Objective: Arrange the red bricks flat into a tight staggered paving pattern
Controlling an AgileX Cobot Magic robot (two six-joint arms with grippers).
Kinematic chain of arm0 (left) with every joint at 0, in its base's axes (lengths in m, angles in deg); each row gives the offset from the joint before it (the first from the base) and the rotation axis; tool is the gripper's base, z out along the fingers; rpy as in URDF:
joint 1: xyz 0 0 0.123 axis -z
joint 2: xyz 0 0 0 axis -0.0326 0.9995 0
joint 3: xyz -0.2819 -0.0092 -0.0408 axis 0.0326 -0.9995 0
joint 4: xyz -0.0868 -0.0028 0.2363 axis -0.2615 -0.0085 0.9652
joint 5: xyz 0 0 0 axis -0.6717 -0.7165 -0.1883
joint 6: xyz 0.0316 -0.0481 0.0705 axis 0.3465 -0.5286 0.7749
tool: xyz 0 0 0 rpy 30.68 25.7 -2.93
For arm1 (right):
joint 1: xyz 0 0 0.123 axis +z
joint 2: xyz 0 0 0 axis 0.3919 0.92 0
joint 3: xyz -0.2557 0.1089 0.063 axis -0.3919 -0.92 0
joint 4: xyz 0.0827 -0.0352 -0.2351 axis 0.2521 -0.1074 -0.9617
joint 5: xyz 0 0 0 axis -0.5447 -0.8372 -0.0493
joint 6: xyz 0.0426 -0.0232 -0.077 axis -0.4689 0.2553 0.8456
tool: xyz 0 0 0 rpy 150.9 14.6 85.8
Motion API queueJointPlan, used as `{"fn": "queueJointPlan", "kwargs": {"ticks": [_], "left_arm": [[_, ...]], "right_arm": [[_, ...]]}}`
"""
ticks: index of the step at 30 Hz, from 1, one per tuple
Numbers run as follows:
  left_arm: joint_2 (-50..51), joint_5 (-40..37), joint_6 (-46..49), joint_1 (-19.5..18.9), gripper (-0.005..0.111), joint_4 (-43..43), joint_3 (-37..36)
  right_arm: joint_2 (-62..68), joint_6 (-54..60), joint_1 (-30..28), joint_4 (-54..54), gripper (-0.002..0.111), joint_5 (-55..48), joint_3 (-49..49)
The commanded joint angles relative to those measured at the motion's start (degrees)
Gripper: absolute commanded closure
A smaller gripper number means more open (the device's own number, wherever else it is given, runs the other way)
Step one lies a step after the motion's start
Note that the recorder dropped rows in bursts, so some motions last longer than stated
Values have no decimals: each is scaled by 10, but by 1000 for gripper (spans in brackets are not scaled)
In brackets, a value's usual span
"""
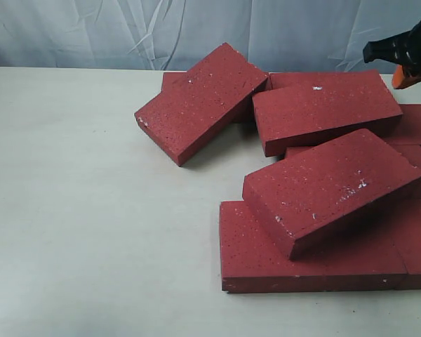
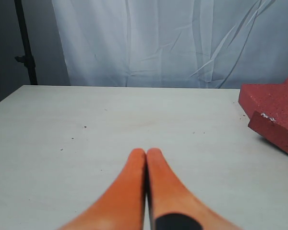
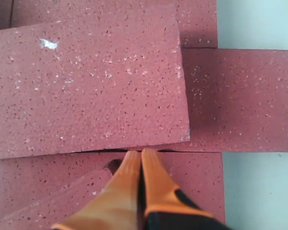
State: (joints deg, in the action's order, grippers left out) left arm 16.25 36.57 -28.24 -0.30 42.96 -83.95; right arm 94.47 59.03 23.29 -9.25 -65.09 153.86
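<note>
Several red bricks lie in a loose pile on the right of the table. One brick (image 1: pixel 200 100) leans at the pile's left, a second brick (image 1: pixel 326 107) lies tilted behind, and a third brick (image 1: pixel 330 186) rests askew on flat ones. My right gripper (image 1: pixel 404 53) hovers at the pile's far right edge, only partly in view there. In the right wrist view the right gripper (image 3: pixel 140 154) is shut and empty, its tips at the edge of a raised brick (image 3: pixel 86 81). My left gripper (image 2: pixel 146 153) is shut over bare table, a brick corner (image 2: pixel 273 112) off to its side.
The pale tabletop (image 1: pixel 84 210) stretches left of the pile. A pale wrinkled curtain (image 1: pixel 126 31) hangs behind the table's far edge. A dark stand pole (image 2: pixel 25 43) shows in the left wrist view.
</note>
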Motion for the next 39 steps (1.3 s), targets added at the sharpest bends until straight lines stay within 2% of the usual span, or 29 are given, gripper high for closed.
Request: {"fn": "queueJointPlan", "kwargs": {"ticks": [1, 4, 12, 23, 39], "left_arm": [[-2, 5, -4, 0, 107, 18, -2], [-2, 5, -4, 0, 107, 22, -2], [-2, 5, -4, 0, 107, 23, -2], [-2, 5, -4, 0, 107, 23, -2], [-2, 5, -4, 0, 107, 23, -2]], "right_arm": [[22, 31, -31, 55, 109, -11, 25], [36, 79, -56, 113, 109, -18, 37], [83, 81, -103, 109, 109, -19, 71], [111, 80, -106, 77, 109, 44, 76], [157, 79, -106, 65, 109, 61, 80]]}}
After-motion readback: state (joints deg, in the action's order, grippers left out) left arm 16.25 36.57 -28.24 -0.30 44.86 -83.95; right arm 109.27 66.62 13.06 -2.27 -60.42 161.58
